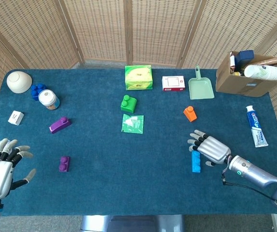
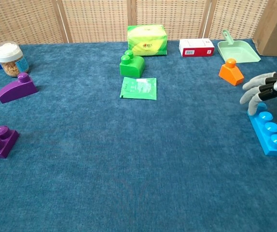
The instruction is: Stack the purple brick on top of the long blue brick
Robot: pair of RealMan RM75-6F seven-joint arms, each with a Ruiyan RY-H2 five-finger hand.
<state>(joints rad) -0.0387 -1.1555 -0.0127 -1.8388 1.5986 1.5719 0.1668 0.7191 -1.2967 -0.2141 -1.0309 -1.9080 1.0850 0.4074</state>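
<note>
Across the top of my head view I see a cream bowl at upper left, a lidded jar beside it, a green tissue box at centre, and a cardboard box at upper right. Mid-frame sit a green brick, a green packet, and an orange brick. A toothpaste tube lies at right.

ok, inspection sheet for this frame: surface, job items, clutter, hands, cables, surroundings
Surface: blue cloth table.
Job items: purple brick near left; long blue brick near right, unstacked.
Clutter: purple sloped brick, green brick, orange brick, scoop, toothpaste, cardboard box.
Hands: right hand open over the blue brick's far end; left hand open, apart from everything.
Cables: black cable at right wrist.
Surroundings: wicker screens.
</note>
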